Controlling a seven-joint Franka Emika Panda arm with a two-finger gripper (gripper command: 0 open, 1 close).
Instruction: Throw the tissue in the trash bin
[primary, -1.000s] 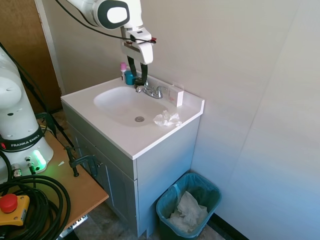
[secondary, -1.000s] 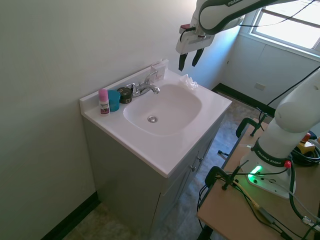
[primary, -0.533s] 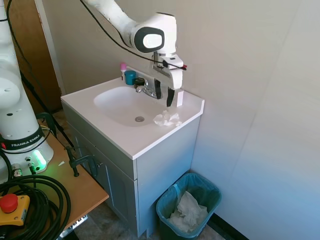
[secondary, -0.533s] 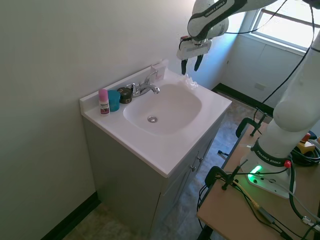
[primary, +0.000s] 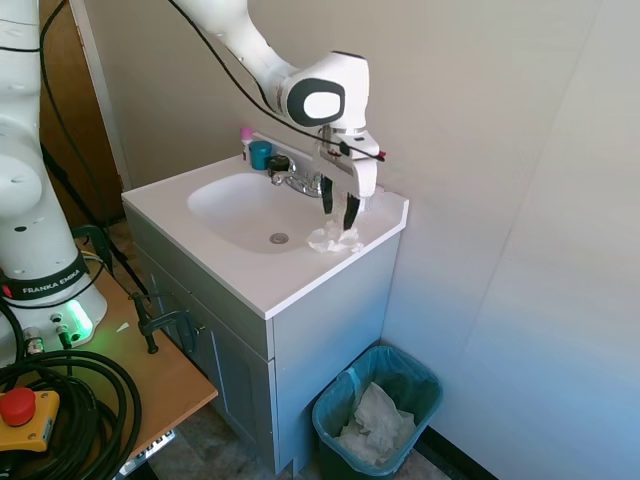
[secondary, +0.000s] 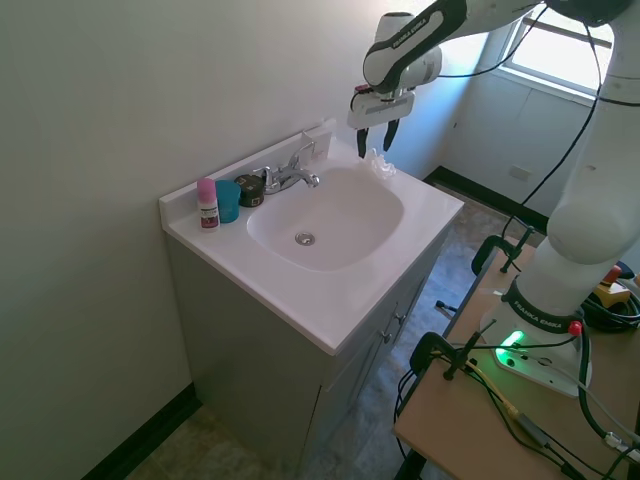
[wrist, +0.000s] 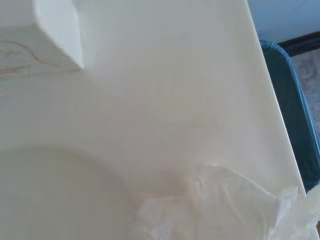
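Jaws apart on my gripper (primary: 339, 212), pointing down just above the tissue (primary: 334, 238). I count one tissue, on the counter beside the sink (primary: 245, 205) basin, directly beneath the fingers. One bin (primary: 378, 405), on the floor below the counter's end, one larger crumpled sheet (primary: 378, 424) inside.

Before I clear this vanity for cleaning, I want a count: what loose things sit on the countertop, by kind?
Crumpled tissue: 1
White block: 1
Pink-capped bottle: 1
Teal cup: 1
Dark round container: 1
Total: 5
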